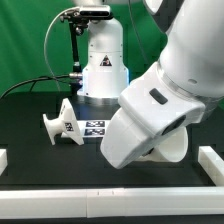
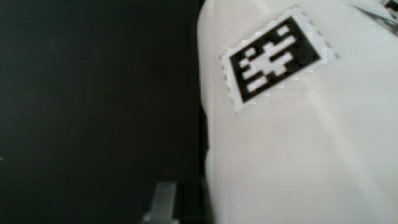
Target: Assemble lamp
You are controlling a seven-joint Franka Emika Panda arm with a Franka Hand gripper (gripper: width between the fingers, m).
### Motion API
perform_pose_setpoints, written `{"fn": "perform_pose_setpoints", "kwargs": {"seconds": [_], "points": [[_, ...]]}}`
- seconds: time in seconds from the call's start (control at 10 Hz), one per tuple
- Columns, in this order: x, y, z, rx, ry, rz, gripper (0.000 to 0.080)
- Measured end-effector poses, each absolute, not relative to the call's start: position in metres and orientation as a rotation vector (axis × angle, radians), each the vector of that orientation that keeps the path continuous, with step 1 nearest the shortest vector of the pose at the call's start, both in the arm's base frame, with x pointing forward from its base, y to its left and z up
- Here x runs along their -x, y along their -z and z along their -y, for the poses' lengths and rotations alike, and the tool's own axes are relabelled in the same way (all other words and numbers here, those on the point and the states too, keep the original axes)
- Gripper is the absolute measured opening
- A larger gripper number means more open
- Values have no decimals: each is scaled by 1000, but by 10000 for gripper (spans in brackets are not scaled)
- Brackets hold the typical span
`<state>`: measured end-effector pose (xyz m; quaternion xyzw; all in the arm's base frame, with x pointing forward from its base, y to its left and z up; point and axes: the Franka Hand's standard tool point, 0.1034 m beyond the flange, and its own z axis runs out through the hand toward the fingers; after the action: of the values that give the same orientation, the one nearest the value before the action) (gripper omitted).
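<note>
1. Jaw opening: cannot be told. Only one grey finger (image 2: 166, 203) shows in the wrist view, as a narrow sliver at the frame's edge. Gripper is hidden behind the arm's wrist housing in the exterior view. Hold on any part: cannot be told.
2. Just beside that finger: shade (image 2: 294, 130), large, white and smooth, filling about half of the wrist view. Black-and-white square tag (image 2: 276, 58) on its wall. Contact between finger and wall: yes.
3. Shade edge: one long, slightly curved line against the bare black table (image 2: 89, 100). Open room along that whole side.
4. Exterior view: shade mostly covered by the arm (image 1: 165, 95). Only a curved white portion shows under the housing, toward the exterior view's right, low at the table.
5. Base (image 1: 62, 123): on its side on the table, toward the exterior view's left, well apart from the shade.
6. Marker board (image 1: 96, 127): flat on the table, just beside the base, between base and arm.
7. Robot pedestal (image 1: 103, 65): behind the marker board.
8. Table borders: left rail (image 1: 8, 157) and right rail (image 1: 212, 160), both white. Bare black surface between base and left rail, and along the front.
</note>
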<state>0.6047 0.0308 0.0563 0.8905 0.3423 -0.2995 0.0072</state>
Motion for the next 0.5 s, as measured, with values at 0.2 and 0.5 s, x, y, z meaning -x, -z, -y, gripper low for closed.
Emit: {"fn": "perform_pose_setpoints", "kwargs": {"seconds": [0.2,0.5], "points": [[-607,-61,-18,-2758,937,-1177,41],[-618,-63,41,-2713,889,-1383,41]]}}
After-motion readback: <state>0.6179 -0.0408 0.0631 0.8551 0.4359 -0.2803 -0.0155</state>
